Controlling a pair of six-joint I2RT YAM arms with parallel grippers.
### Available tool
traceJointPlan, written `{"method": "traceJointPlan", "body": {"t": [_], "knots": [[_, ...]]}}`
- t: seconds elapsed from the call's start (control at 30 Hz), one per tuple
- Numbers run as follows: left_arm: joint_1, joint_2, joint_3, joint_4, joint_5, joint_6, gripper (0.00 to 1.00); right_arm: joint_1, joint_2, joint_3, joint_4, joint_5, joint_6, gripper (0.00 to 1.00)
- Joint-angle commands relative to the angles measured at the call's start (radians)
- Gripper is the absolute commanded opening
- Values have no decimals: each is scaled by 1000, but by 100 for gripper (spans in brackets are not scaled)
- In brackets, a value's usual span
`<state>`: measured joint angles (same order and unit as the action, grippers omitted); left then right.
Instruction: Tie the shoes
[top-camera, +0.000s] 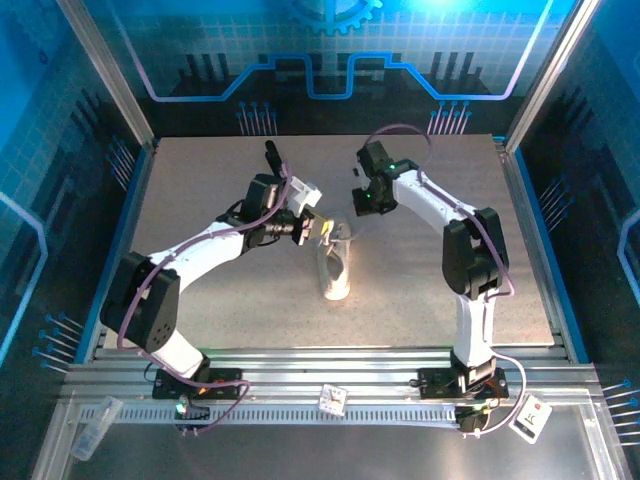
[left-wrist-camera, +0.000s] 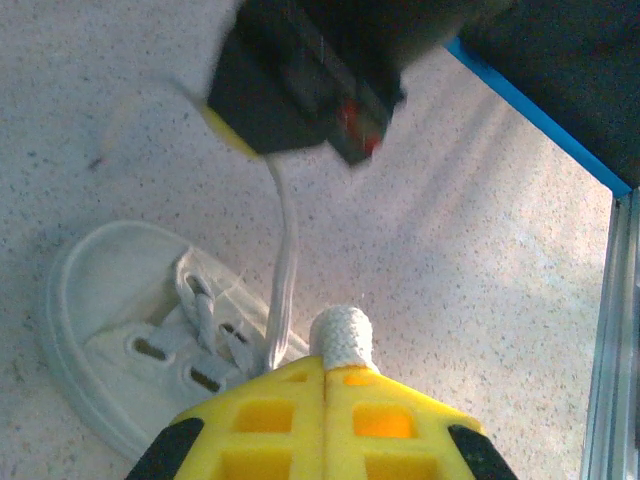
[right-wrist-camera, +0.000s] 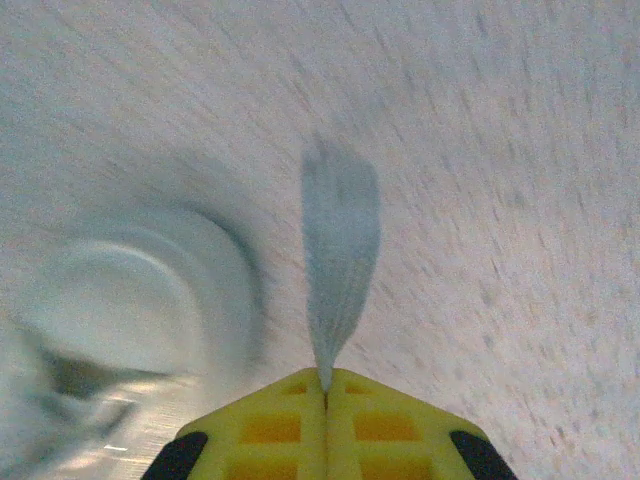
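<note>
You have both grippers shut on laces. Your left gripper (left-wrist-camera: 325, 372) presses its yellow jaws together on one lace end (left-wrist-camera: 342, 338) — the woven tip sticks up just past the fingertips. Your right gripper (right-wrist-camera: 325, 385) is clamped too, pinching the other lace (right-wrist-camera: 340, 250), which fans out flat beyond its fingers; that wrist view is blurred. The white sneaker (top-camera: 336, 270) lies on the grey table (top-camera: 200, 180) near its middle, between your two arms, running lengthways toward the arm bases. In the top view both grippers hang over its far end, the left one just beside it and the right one a little farther off. From the left wrist, the right-hand lace rises from the eyelets (left-wrist-camera: 150, 350) up to the right gripper's tip — a thin, slightly curved strand.
</note>
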<state>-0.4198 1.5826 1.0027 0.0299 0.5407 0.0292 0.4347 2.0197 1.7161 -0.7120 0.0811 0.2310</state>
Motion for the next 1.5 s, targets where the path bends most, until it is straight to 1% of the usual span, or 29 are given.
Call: {"method": "traceJointPlan", "body": {"t": [0.0, 0.1, 0.13, 0.17, 0.23, 0.33, 0.37, 0.43, 0.53, 0.67, 0.77, 0.9, 1.0, 1.1, 1.47], "knots": [[4, -51, -76, 111, 31, -22, 0, 79, 7, 92, 38, -150, -52, 0], [4, -66, -122, 163, 25, -61, 0, 133, 47, 91, 126, -332, -42, 0], [5, -74, -134, 176, 24, -76, 0, 144, 54, 78, 156, -370, -25, 1], [5, -83, -148, 186, 21, -86, 0, 150, 53, 57, 183, -391, -11, 5], [4, -101, -166, 197, 12, -94, 0, 153, 27, 3, 240, -404, 7, 12], [6, -122, -181, 182, -3, -88, 0, 131, -44, -86, 313, -404, 20, 29], [6, -128, -181, 176, -5, -85, 0, 117, -73, -116, 334, -407, 25, 33], [6, -132, -178, 165, -8, -86, 0, 86, -130, -174, 380, -416, 40, 40], [8, -136, -167, 160, -17, -93, 0, 38, -227, -291, 471, -438, 38, 45], [12, -130, -131, 147, -14, -103, 0, 2, -358, -487, 596, -450, -26, 47], [14, -117, -72, 77, -7, -96, 0, -4, -430, -611, 678, -469, -81, 49], [15, -111, -26, 33, -11, -96, 0, -2, -483, -735, 785, -514, -130, 51], [15, -106, -5, 21, -14, -114, 0, 13, -503, -816, 905, -546, -158, 51], [15, -92, 9, 22, -12, -146, 0, 43, -500, -861, 976, -545, -182, 51], [13, -75, 8, 30, -20, -180, 0, 106, -420, -783, 969, -529, -207, 52]]}}
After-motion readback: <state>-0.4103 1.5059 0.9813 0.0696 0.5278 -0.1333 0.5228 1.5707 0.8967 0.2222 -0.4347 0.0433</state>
